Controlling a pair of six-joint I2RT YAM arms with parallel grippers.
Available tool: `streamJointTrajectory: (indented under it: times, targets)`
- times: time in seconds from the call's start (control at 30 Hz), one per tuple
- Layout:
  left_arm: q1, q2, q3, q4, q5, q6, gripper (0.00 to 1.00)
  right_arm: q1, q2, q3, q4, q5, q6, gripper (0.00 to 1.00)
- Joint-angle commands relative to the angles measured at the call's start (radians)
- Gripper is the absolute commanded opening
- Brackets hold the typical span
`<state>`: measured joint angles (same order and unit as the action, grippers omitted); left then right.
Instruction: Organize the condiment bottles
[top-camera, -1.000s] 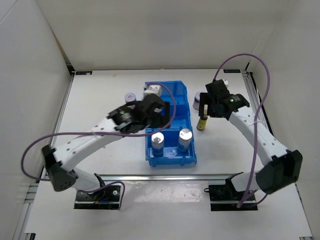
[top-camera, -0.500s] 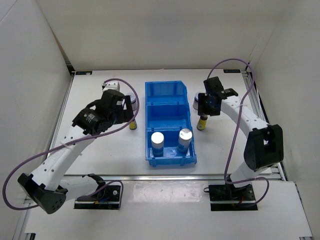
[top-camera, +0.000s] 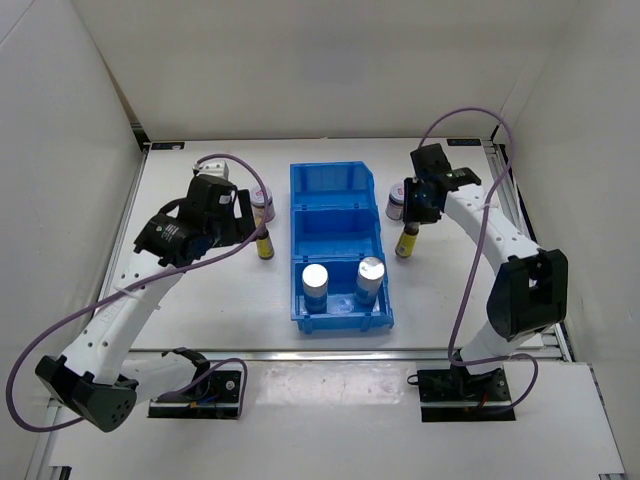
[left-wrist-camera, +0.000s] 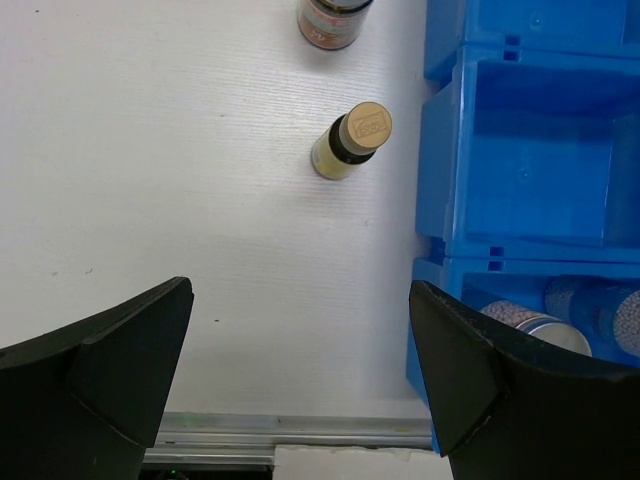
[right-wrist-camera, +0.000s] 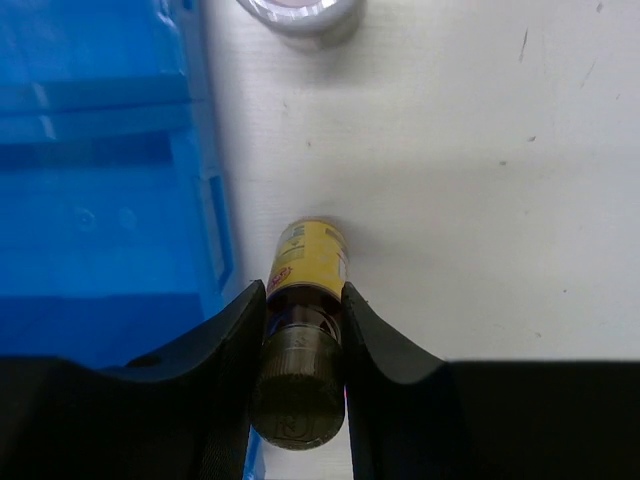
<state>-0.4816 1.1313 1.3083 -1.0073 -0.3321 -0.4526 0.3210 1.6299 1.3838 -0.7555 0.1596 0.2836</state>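
My right gripper (top-camera: 412, 212) (right-wrist-camera: 303, 320) is shut on the neck of a slim brown yellow-labelled bottle (top-camera: 406, 243) (right-wrist-camera: 308, 265), which hangs just above the table just right of the blue bin (top-camera: 338, 190) (right-wrist-camera: 100, 180). A squat jar (top-camera: 396, 205) (right-wrist-camera: 300, 10) sits just beyond it. My left gripper (top-camera: 235, 225) (left-wrist-camera: 300, 380) hangs open over the table left of the bin, holding nothing. Ahead of it stand a second yellow-labelled bottle (top-camera: 265, 245) (left-wrist-camera: 352, 140) and another jar (top-camera: 263, 203) (left-wrist-camera: 332, 20). Two silver-topped cylinders (top-camera: 315, 283) (top-camera: 371, 275) (left-wrist-camera: 525, 320) stand in the bin's near compartment.
The blue bin (left-wrist-camera: 530, 150) has three compartments; the middle and far ones hold nothing. White walls enclose the table on the left, back and right. An aluminium rail (left-wrist-camera: 290, 430) runs along the near edge.
My right gripper has closed on the yellow-labelled bottle. My left arm has swung from above the bin to the table left of it, still open.
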Motion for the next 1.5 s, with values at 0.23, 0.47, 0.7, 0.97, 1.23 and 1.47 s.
streamJointTrajectory:
  times: [0.23, 0.47, 0.7, 0.97, 1.23, 1.47]
  targets:
    - [0.035, -0.051, -0.072, -0.014, -0.045, 0.043, 1.0, 0.087, -0.056, 0.316, -0.103, 0.026, -0.014, 0.0]
    - [0.054, -0.08, -0.123, -0.005, -0.045, 0.052, 1.0, 0.214, 0.031, 0.478, -0.169, 0.012, -0.014, 0.0]
    - [0.054, -0.08, -0.167, 0.024, -0.036, 0.043, 1.0, 0.27, 0.133, 0.453, -0.153, 0.012, -0.014, 0.0]
    - [0.054, -0.07, -0.187, 0.076, 0.019, 0.034, 1.0, 0.27, 0.212, 0.365, -0.062, 0.021, -0.014, 0.0]
    - [0.054, -0.039, -0.187, 0.085, 0.005, 0.025, 1.0, 0.279, 0.265, 0.337, -0.027, 0.0, -0.014, 0.47]
    - [0.054, 0.03, -0.133, 0.145, 0.024, 0.015, 1.0, 0.279, 0.208, 0.354, -0.05, 0.092, -0.001, 1.0]
